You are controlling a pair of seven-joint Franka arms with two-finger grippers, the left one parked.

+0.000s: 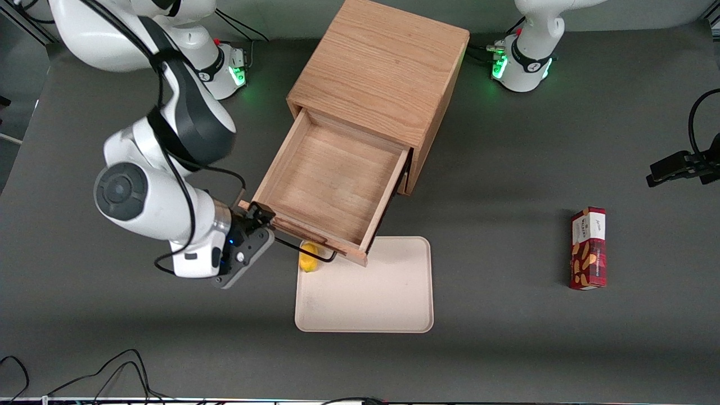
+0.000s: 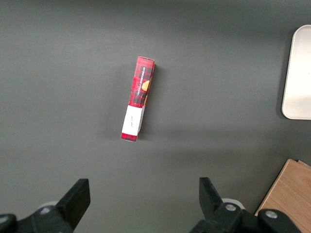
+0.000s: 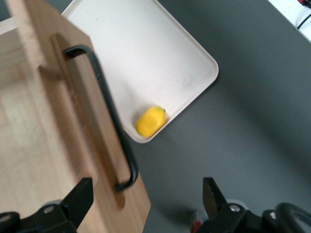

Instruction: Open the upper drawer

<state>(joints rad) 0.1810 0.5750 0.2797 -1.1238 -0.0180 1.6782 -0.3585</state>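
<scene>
Front view overhead; both wrist views look down closely, all sharing the tray.

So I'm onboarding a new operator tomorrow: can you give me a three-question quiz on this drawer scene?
1. True or false: the upper drawer stands pulled out of the cabinet.
2. What lies on the tray, partly under the drawer front? A) a red box B) a yellow object C) a cup
3. Fill in: the gripper sits beside the end of the drawer's black ____, fingers spread and holding nothing.

Key:
1. True; its bare wooden interior shows.
2. B, the yellow object. The red box lies on the table toward the parked arm's end.
3. handle.
</scene>
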